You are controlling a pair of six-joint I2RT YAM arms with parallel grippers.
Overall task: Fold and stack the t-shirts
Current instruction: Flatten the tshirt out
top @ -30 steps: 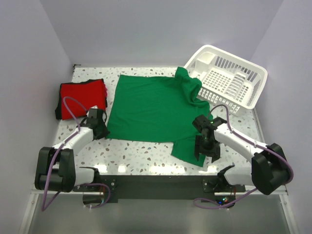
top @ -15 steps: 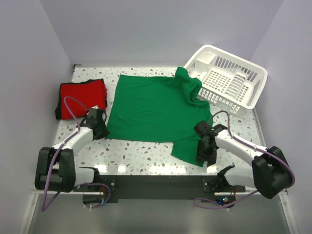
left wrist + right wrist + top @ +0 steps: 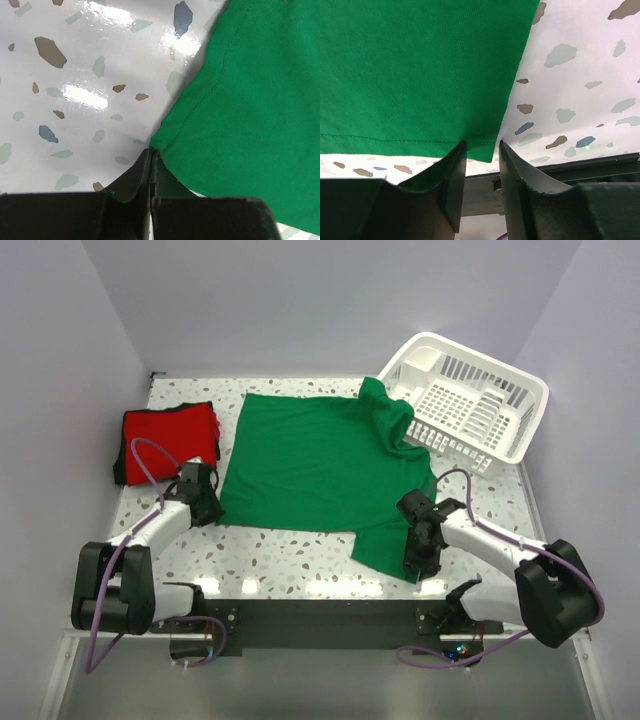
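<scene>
The green t-shirt [image 3: 325,465] lies spread across the middle of the table, its far right part bunched against the basket. The red t-shirt [image 3: 168,438] lies folded at the far left. My left gripper [image 3: 207,508] is shut on the green shirt's near left corner [image 3: 167,137], jaws pressed together at the hem. My right gripper [image 3: 417,562] is open, its two fingers astride the green shirt's near right corner [image 3: 485,142] at the front edge, the cloth between them unpinched.
A white slatted basket [image 3: 470,405] stands at the back right, touching the green shirt. The terrazzo tabletop [image 3: 290,552] shows bare along the near edge. The table's front rail [image 3: 555,167] lies just past the right gripper.
My right gripper has moved down and slightly left onto the green shirt's near right corner. The left gripper and the shirts have stayed put.
</scene>
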